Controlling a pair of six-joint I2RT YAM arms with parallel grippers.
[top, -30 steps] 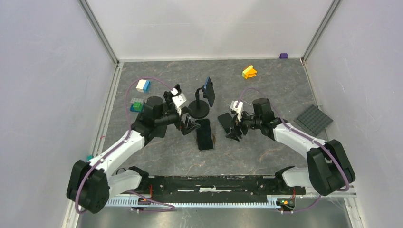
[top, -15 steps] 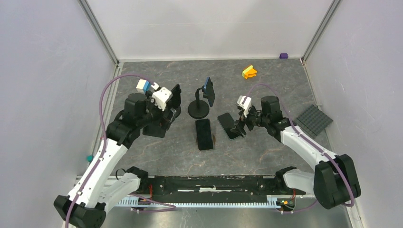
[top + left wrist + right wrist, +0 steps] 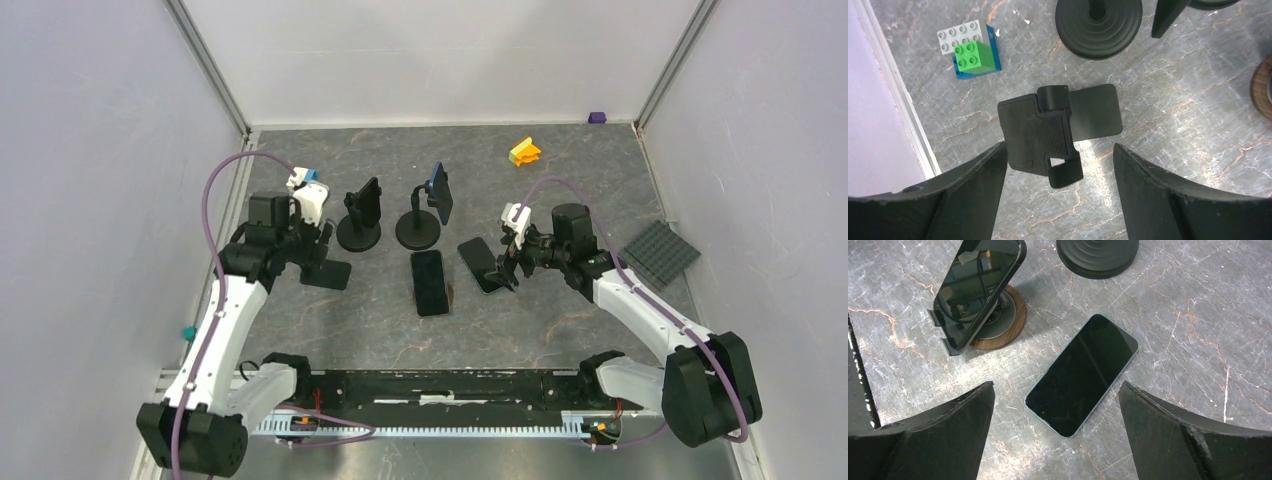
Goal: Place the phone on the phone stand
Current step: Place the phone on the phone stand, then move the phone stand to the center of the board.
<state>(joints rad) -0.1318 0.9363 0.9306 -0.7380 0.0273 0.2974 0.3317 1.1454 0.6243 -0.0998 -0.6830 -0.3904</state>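
From above, the left arm (image 3: 225, 310) rises from the near-left corner of the counter (image 3: 540, 330) and runs along the left edge. Its elbow is bent and its wrist is turned inward, so the left fingers (image 3: 322, 250) hang above a flat black phone stand (image 3: 330, 274) lying near that edge. The right arm (image 3: 640, 300) stretches from the near-right corner toward the middle. Its right fingers (image 3: 507, 268) are over the right end of the phone (image 3: 478, 262), which lies flat at mid-counter. Between the two sets of fingers are a black round-based stand (image 3: 358, 232), a second stand (image 3: 418, 230) carrying a blue phone (image 3: 440, 192), and a propped phone (image 3: 430, 282). A grey studded plate (image 3: 660, 252) sits by the right edge and an orange block (image 3: 524, 151) lies toward the far edge. Bare marbled surface runs between the phones and the arm bases. In the left wrist view the left fingers are spread wide and hold nothing. They frame the flat black phone stand, which rests on the counter below them, apart from both. Building blocks (image 3: 970, 52) lie by the left edge strip, and a round black base (image 3: 1098, 22) stands beyond the stand. In the right wrist view the right fingers gape fully and are empty. The phone lies screen up between and below them, touching neither. The propped phone leans on a wooden base (image 3: 1003, 325) just beside it, with open surface on the phone's other side.
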